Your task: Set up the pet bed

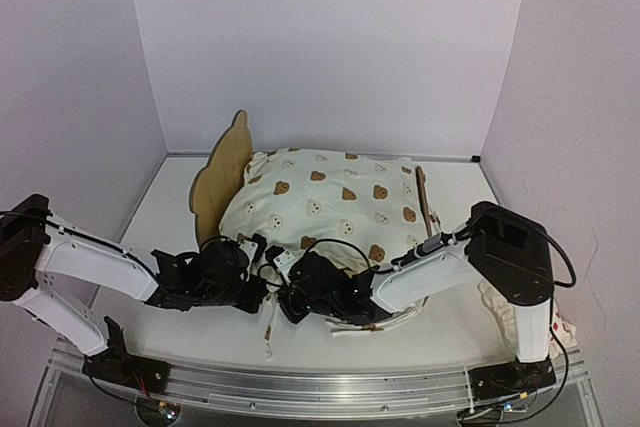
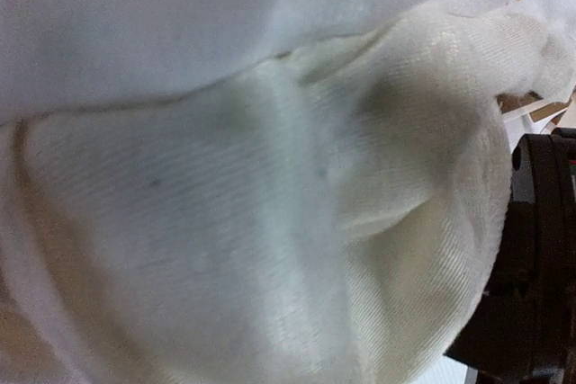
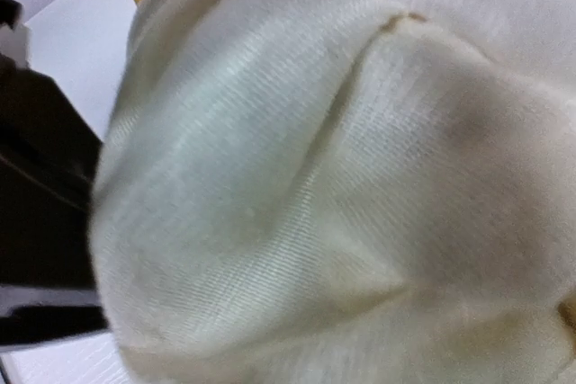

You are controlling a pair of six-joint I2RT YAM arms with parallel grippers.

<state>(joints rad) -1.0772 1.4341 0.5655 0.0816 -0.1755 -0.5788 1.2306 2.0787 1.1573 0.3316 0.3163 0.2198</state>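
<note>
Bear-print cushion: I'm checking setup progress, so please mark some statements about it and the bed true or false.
1. The bear-print cushion lies on the pet bed. True.
2. The bed's ear-shaped end stands at the right in the top view. False: the headboard is at the left end.
3. The left gripper and the right gripper are both at the cushion's near edge. True.
4. The wrist views show bare table. False: cream fabric fills both.
</note>
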